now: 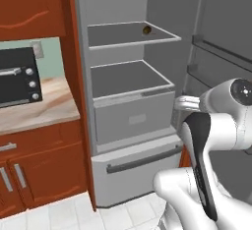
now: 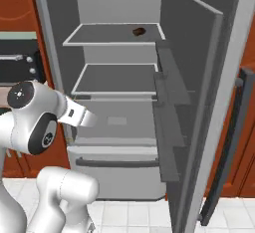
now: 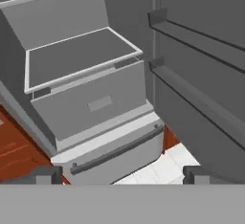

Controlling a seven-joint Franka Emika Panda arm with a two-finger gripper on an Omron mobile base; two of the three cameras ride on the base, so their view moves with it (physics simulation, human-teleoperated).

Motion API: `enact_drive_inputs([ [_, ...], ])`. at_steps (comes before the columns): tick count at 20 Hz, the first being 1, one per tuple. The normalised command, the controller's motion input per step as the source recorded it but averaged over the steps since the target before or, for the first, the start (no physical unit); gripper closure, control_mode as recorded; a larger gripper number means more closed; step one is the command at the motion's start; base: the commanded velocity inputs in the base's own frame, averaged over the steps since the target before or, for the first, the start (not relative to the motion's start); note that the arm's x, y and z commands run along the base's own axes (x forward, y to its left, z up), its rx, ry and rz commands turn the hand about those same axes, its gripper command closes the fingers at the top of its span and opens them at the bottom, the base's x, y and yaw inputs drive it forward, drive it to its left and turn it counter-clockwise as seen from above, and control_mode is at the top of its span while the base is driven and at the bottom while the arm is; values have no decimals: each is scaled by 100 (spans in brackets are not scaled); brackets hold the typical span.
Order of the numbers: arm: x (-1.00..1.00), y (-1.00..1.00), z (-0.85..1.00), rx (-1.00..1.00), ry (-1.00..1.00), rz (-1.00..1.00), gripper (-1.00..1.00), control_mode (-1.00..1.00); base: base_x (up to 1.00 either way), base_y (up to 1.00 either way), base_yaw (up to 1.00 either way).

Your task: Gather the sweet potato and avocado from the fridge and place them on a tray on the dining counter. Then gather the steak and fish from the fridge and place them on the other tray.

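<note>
Here the tall silver-grey fridge (image 1: 129,121) stands door-open for access, a small dark brown lump (image 2: 139,31) on its top shelf, claw (image 3: 122,174) spread, empty.

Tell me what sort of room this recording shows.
A rendered home kitchen, by the look of it: an open silver-grey fridge with pale shelves, red-brown wooden cabinets under a beige counter, and a black toaster oven on it.

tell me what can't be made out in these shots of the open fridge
- Small brown item on the fridge's top shelf: too small to identify, both base views.
- Drawer contents: hidden by its solid front.
- Fingers: cut off at the hand view's bottom edge.
</note>
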Motion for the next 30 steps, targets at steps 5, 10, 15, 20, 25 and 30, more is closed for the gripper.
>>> enact_drive_inputs([
  [5,0,0,0,0,0,0,-100,100,86,43,-30],
  [10,0,0,0,0,0,0,-100,100,69,49,-26],
  [15,0,0,0,0,0,0,-100,100,34,23,-13],
  [20,0,0,0,0,0,0,-100,100,54,4,0],
  [25,0,0,0,0,0,0,-100,100,78,0,2],
  [30,-9,0,71,0,-11,10,-100,-100,5,0,2],
])
